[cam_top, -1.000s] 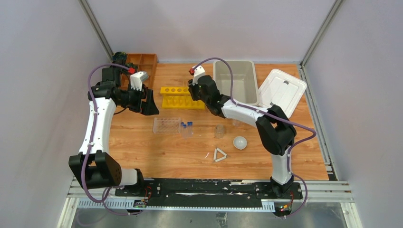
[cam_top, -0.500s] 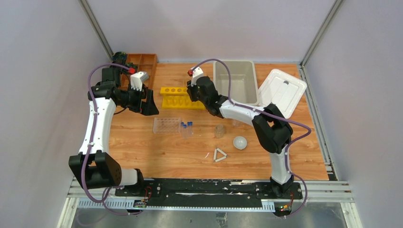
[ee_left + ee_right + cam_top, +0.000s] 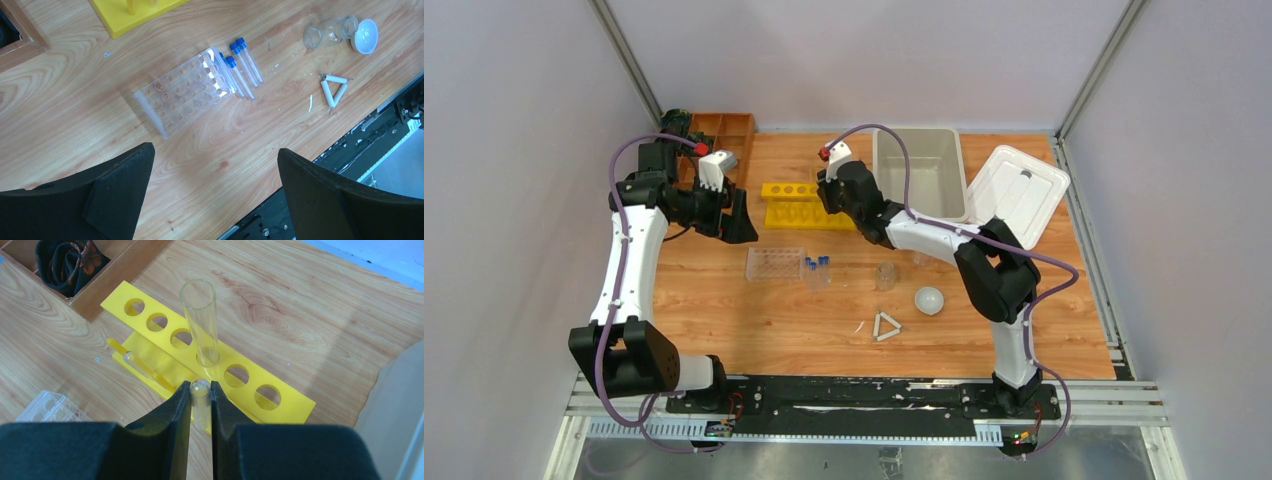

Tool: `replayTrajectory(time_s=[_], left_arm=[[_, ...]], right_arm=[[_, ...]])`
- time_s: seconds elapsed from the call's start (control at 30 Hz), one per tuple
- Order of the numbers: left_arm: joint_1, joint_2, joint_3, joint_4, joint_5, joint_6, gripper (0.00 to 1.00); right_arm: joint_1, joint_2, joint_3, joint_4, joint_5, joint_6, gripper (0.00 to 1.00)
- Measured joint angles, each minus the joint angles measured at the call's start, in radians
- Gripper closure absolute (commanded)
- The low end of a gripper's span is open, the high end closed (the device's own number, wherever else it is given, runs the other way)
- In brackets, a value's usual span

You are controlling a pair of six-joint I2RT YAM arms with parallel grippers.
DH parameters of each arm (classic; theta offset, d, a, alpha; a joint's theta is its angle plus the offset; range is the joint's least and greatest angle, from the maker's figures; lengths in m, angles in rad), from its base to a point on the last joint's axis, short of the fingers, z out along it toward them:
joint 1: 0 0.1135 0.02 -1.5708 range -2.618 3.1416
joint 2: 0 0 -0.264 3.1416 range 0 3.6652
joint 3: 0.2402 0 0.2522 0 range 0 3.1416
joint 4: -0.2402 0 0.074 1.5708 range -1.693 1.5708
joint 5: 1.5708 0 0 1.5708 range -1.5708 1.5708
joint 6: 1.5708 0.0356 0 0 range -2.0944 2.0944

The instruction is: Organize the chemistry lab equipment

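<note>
My right gripper (image 3: 200,387) is shut on a clear test tube (image 3: 200,407) just above the yellow rack (image 3: 280,400), where another clear tube (image 3: 200,320) stands in a hole. My left gripper (image 3: 215,160) is open and empty above bare table, left of the yellow rack (image 3: 809,205). The clear plastic rack (image 3: 185,90) lies flat with blue-capped tubes (image 3: 240,62) beside it. The glass beaker and funnel (image 3: 327,34), the white dish (image 3: 365,36) and the white triangle (image 3: 334,89) lie further right.
A grey bin (image 3: 919,170) stands at the back, with its white lid (image 3: 1016,190) lying to its right. The wooden compartment tray (image 3: 722,130) with black objects (image 3: 65,260) sits at the back left. The black base rail (image 3: 864,392) runs along the near edge.
My right gripper has barely moved over the yellow rack with the tube in it. The left arm has not moved.
</note>
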Motion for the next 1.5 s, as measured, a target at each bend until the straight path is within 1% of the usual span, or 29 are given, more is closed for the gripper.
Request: replayTrajectory(time_s=[0.33,1.03,1.2,1.5], left_arm=[[0.006,0.000,-0.005,0.000,-0.003,0.005,0.00],[0.029,0.000,-0.011,-0.001,-0.006,0.013,0.00],[0.032,0.000,-0.011,0.000,-0.006,0.013,0.00],[0.032,0.000,-0.011,-0.001,-0.006,0.014,0.00]], right_arm=[[0.006,0.000,-0.059,0.070,0.001,-0.013,1.00],[0.029,0.000,-0.110,0.135,0.012,-0.044,1.00],[0.043,-0.015,-0.137,0.161,0.043,-0.069,1.00],[0.048,-0.038,-0.135,0.217,0.122,-0.116,1.00]])
